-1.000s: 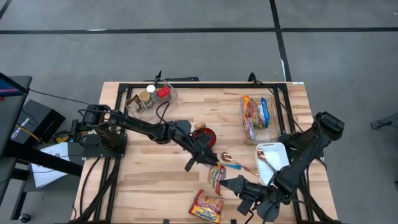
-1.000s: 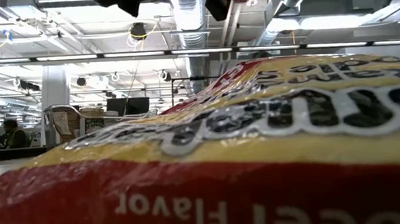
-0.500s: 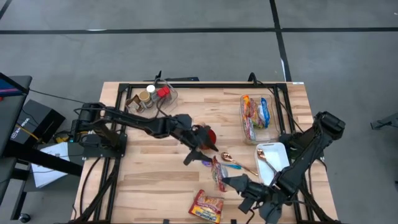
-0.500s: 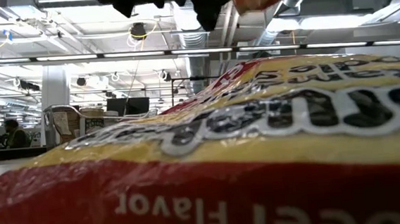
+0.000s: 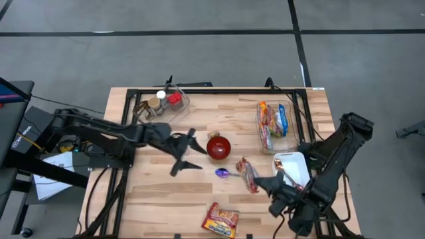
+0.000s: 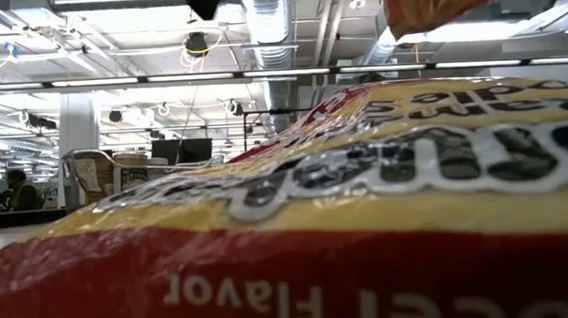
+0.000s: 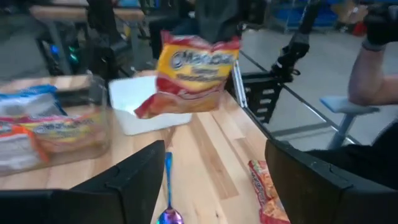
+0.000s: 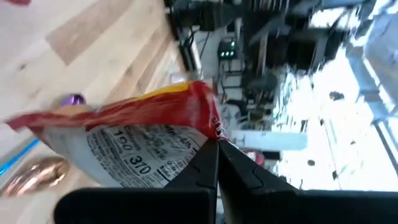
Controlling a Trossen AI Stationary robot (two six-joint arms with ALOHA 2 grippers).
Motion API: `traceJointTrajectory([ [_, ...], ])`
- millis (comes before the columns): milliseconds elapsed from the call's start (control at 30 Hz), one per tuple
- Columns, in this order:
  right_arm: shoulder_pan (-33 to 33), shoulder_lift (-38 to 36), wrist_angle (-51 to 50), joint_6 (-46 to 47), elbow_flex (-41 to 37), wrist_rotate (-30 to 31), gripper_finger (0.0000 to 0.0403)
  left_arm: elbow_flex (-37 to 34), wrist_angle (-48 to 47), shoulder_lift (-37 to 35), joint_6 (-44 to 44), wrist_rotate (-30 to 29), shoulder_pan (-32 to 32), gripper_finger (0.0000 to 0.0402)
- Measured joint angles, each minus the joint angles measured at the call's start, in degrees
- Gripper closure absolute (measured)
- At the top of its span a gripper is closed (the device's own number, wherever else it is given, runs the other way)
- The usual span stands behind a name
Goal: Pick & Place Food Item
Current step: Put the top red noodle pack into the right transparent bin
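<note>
Ramen packet (image 5: 249,175) hangs pinched in the closed right gripper (image 5: 260,181), lifted just beside the red bowl (image 5: 218,147). Left gripper (image 5: 188,150) stands open, empty. Picking looks done; placing remains.

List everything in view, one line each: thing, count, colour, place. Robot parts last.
Held noodle packet: 1, red and yellow, pinched in the right gripper above the table's middle right.
Loose noodle packet: 1, red and yellow, flat at the table's near edge.
Bowl: 1, red, table centre.
Spoon: 1, purple head with blue handle, below the bowl in the high view.
White tray: 1, white, right side.
Clear bin: 1, clear, holding packets, right rear.
Jar container: 1, clear, holding small jars, left rear.
Table: 1, light wood.
Left gripper: open, empty, left of the bowl.
Right gripper: shut on the held noodle packet.
</note>
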Motion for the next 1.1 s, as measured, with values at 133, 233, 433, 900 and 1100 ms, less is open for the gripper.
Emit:
traceJointTrajectory([
  [133,-0.4,-0.2,-11.6,10.8,0.0,1.0,0.0403,-3.9,2.1,-5.6,0.0,-2.4,-1.5,0.0132],
  [233,-0.3,-0.2,-19.5,18.7,0.0,1.1,0.0403,-6.3,3.6,-8.7,0.0,-2.5,-1.6,0.0131],
  [433,0.2,-0.2,-34.7,34.9,0.0,0.5,0.0403,-7.9,4.8,-10.7,0.0,-3.3,-1.5,0.0132],
  [900,-0.2,0.4,-50.3,50.2,0.0,-4.7,0.0403,-7.9,5.6,-10.1,-0.1,-3.6,-1.4,0.0132],
  [1100,-3.5,-2.1,-50.3,49.7,-2.3,-5.1,0.0403,-7.9,6.3,-9.7,-0.1,-3.6,-1.4,0.0131],
])
